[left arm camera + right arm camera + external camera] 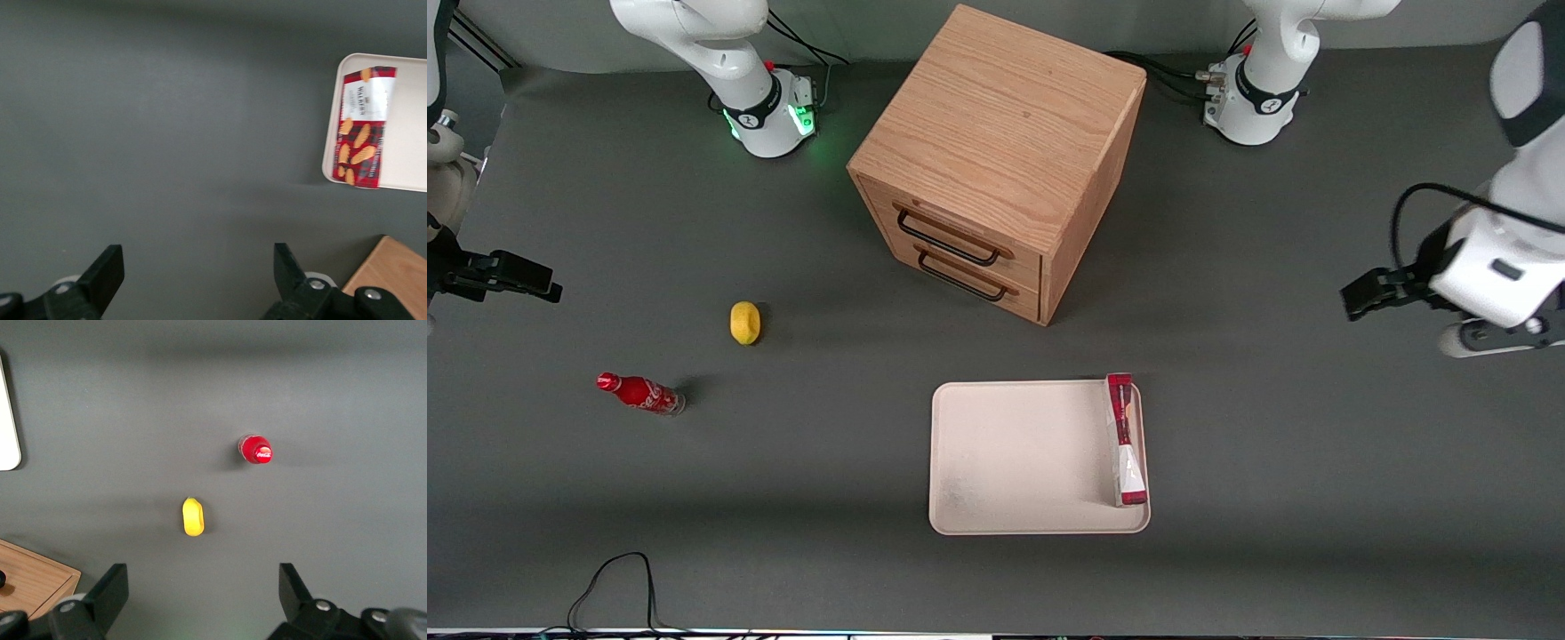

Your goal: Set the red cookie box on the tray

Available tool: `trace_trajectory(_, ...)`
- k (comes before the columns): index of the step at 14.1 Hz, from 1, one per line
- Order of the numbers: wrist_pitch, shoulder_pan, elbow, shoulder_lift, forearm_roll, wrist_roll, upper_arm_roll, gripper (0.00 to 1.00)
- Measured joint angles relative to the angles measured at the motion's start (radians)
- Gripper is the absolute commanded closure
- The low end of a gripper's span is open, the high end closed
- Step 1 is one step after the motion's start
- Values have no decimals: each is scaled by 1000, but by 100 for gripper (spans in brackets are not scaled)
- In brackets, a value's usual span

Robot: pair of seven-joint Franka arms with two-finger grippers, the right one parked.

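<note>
Resting on tray (1014, 453): red cookie box (1125, 440); gripper (1360, 298) well apart, jaws wide.

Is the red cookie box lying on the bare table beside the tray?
No, the red cookie box rests on the tray, along its edge toward the working arm, whose open gripper is elsewhere.

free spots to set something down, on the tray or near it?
Most of the tray is bare; the red cookie box hugs its edge toward the working arm. Bare mat lies between tray and cabinet. The pincer hangs open, off toward the working arm's end.
</note>
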Motion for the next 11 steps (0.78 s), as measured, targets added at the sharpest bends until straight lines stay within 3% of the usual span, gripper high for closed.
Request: trace_trajectory(11,33,150,-70,-64,-15,119,-47,0)
